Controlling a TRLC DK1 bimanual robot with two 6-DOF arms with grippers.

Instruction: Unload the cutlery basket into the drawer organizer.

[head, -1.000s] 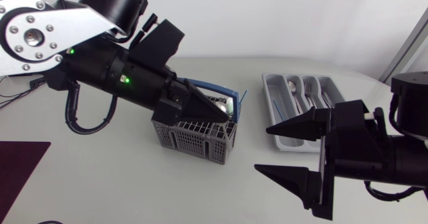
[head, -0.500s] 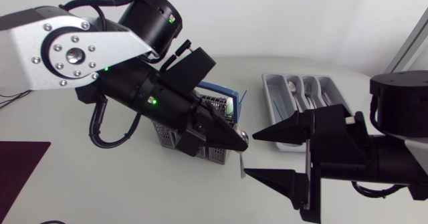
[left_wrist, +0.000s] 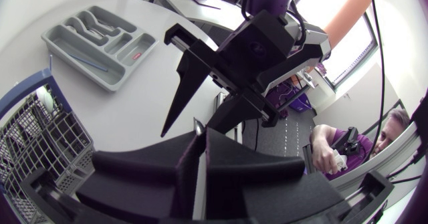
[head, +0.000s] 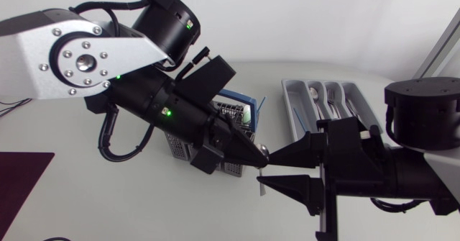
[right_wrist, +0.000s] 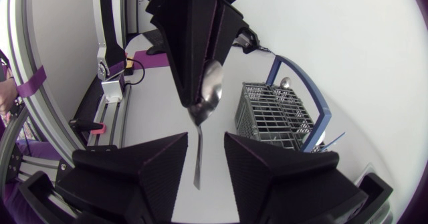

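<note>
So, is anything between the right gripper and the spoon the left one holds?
Nothing visible. The spoon, clamped in the left gripper, hangs with its handle between the right gripper's open fingers, touching neither.

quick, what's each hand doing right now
left hand: closed on the spoon.
right hand: open around the spoon's handle, not gripping it.

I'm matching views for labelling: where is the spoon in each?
Head: spoon at left pincer tip, near right pincer.
Left wrist: edge-on inside own pincer.
Right wrist: bowl in left pincer, handle between its open pincer.
Landmark: basket.
</note>
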